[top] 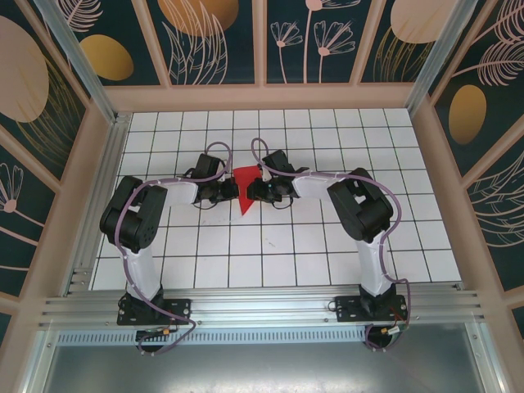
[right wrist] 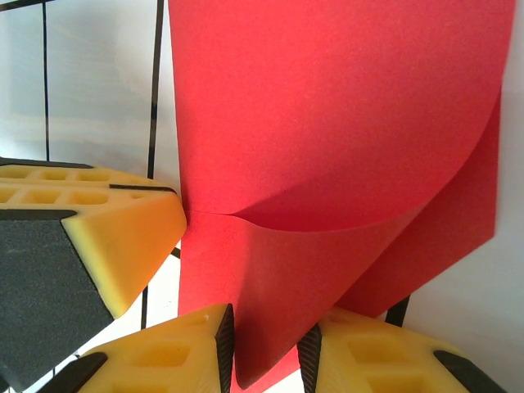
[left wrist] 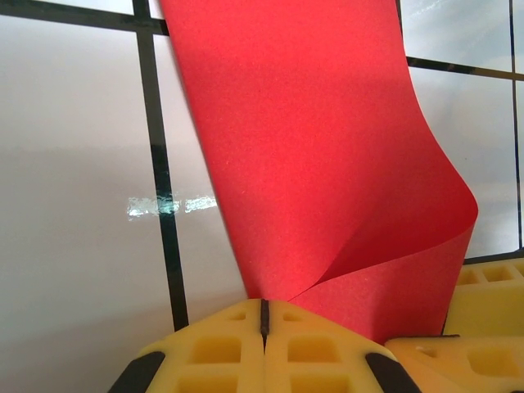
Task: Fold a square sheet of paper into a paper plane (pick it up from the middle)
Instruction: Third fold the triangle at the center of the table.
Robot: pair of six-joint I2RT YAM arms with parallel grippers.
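we see the left hand pinched shut on the red paper; the right hand is part open around its curled fold

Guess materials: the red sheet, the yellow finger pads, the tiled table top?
Red sheet: thin matte paper, apparently; it curls smoothly without cracking. Finger pads: probably soft foam or rubber, given the matte yellow, moulded square pockets and black inserts. Table top: glossy white, likely laminate or coated board; it mirrors a light glare.

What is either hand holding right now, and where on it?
Only the left hand holds the red paper. The left hand is shut on a corner of its curled edge; the right hand has a lower edge between its fingers.
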